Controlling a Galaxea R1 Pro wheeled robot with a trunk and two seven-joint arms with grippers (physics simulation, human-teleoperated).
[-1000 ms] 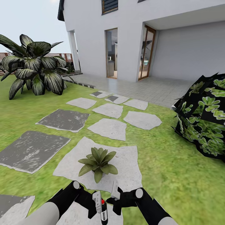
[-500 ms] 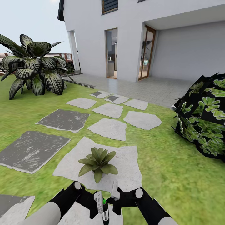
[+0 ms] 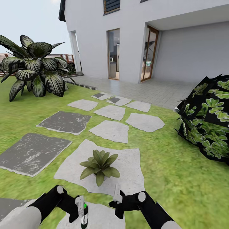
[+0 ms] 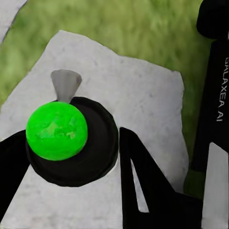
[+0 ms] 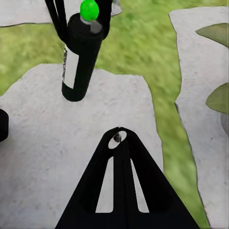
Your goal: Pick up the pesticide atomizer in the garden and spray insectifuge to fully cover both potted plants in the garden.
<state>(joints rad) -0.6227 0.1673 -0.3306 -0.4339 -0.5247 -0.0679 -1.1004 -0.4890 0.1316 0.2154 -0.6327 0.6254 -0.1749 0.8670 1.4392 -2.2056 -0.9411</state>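
Pesticide atomizer (image 3: 84, 216), a small dark cylinder with a bright green mark on its head, hangs upright at about 7 o'clock in the head view, pinched between the fingers of the left gripper (image 3: 80, 211) just above a pale stepping stone (image 3: 127, 165). Seen from the left wrist, the bottle (image 4: 71, 140) sits snug between the two black fingers (image 4: 143, 176), and the right wrist view shows it (image 5: 82, 55) clear of the stone, so the grip carries it alone. It looks light, rigid and smooth-walled, hence likely to twist or slip if squeezed off-centre; the hold looks best placed across the round body just under the head, leaving the nozzle free to face the leaves. The right gripper (image 3: 116, 194) is at 6 o'clock with its fingers pressed together on nothing. By count: one atomizer, one potted plant (image 3: 99, 165) in sight, a low green rosette at 12 o'clock from the grippers on the next stone ahead, no whitish specks visible on it. Also one striped-leaf palm (image 3: 35, 68) at 10 o'clock, one boxy shrub (image 3: 206, 117) at 3 o'clock.
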